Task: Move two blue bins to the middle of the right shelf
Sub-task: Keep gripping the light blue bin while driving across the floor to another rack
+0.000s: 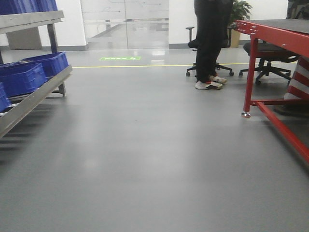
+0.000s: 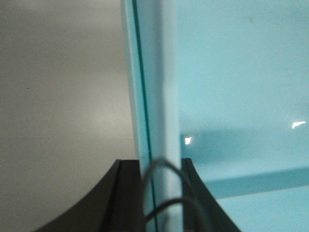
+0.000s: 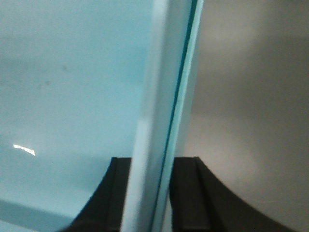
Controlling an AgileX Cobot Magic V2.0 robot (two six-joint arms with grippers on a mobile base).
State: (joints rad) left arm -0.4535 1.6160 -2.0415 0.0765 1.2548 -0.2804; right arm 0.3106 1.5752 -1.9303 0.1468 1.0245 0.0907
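Observation:
A pale light-blue bin fills both wrist views. In the left wrist view its smooth inside (image 2: 241, 72) lies to the right, and my left gripper (image 2: 152, 166) is shut on its upright wall, one black finger on each side. In the right wrist view the bin's inside (image 3: 72, 72) lies to the left, and my right gripper (image 3: 149, 164) is shut on the opposite wall. Each gripped wall shows two thin layers with a dark seam; I cannot tell whether two bins are nested. Grey floor shows beyond the bin. Neither the bin nor the grippers show in the front view.
At the left stands a metal shelf (image 1: 34, 99) with dark royal-blue ribbed bins (image 1: 29, 72). At the right is a red-framed table (image 1: 270, 34) with a red-and-white striped object (image 1: 299, 79) under it. A standing person (image 1: 210, 43) and office chairs (image 1: 268, 63) are at the back.

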